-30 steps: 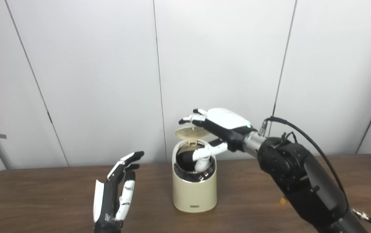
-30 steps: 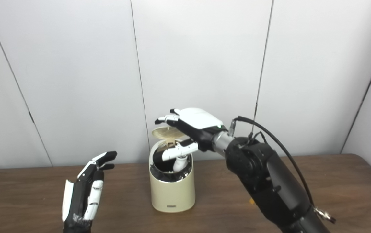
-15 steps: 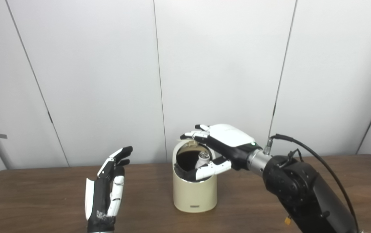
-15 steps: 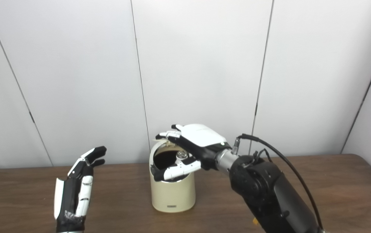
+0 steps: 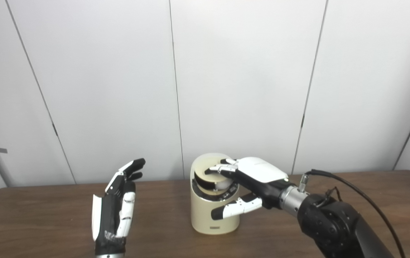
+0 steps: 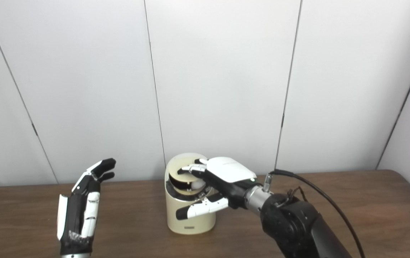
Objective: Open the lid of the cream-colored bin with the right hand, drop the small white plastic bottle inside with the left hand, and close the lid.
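The cream-colored bin (image 5: 215,215) stands mid-table. Its lid (image 5: 210,165) lies tilted low over the mouth, with a dark gap still showing at the front. In that gap a white bit of the small plastic bottle (image 5: 223,185) shows inside the bin. My right hand (image 5: 256,175) rests its fingers (image 6: 194,169) on top of the lid, and its thumb sticks out in front of the bin wall; the hand is open and holds nothing. My left hand (image 5: 114,211) stands upright left of the bin, open and empty, well apart from it.
The brown wooden table (image 5: 47,218) runs the full width, with a white panelled wall close behind the bin. My right forearm (image 6: 298,225) and its black cable (image 5: 362,193) lie over the table's right side.
My right hand came down and pushed the raised lid low over the bin's mouth. The bottle is now mostly hidden under it. My left hand drew back a little to the left.
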Robot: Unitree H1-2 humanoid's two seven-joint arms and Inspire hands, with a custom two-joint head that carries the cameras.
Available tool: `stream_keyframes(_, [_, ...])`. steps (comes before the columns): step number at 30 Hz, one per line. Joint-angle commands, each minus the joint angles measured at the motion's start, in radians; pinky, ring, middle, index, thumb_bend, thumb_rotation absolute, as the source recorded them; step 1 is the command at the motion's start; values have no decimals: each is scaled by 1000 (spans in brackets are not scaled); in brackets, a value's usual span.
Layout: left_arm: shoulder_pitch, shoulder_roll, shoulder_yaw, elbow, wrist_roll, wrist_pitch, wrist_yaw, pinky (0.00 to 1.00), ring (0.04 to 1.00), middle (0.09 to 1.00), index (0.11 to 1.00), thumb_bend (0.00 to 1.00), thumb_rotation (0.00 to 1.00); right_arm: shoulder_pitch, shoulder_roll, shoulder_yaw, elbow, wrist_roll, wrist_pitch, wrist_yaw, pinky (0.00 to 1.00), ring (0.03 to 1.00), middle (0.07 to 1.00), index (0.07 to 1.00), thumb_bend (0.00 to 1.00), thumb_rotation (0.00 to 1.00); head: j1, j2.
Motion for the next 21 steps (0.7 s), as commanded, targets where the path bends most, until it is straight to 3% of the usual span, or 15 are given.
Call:
stream_keyframes(1, [-19,-8,15,-48,3,-18,-15,745,799,788,768,463,911,-13,-6,-14,-38,-4,5,-9,973,976,895,870,985,1000,1,7])
stream_keyframes(6, [-15,-28,38,-68,-7,-17,-39,746,796,782,765,465,907,17,-4,-5,-34,-22,0,-25,952,967,895,877,1000,1000,6,25])
stream_keyframes(13, [-8,-50,68,-95,-4,-13,-74,768,803,784,772,479,912,43,4,-4,-21,-43,1,-60,999,997,900,877,1000,988,11,48])
stream_keyframes(21, [-4,-66,93,-128,18,3,-102,775,807,788,778,465,936,53,0,4,-36,-60,11,-46,1000,1000,900,883,995,969,15,69])
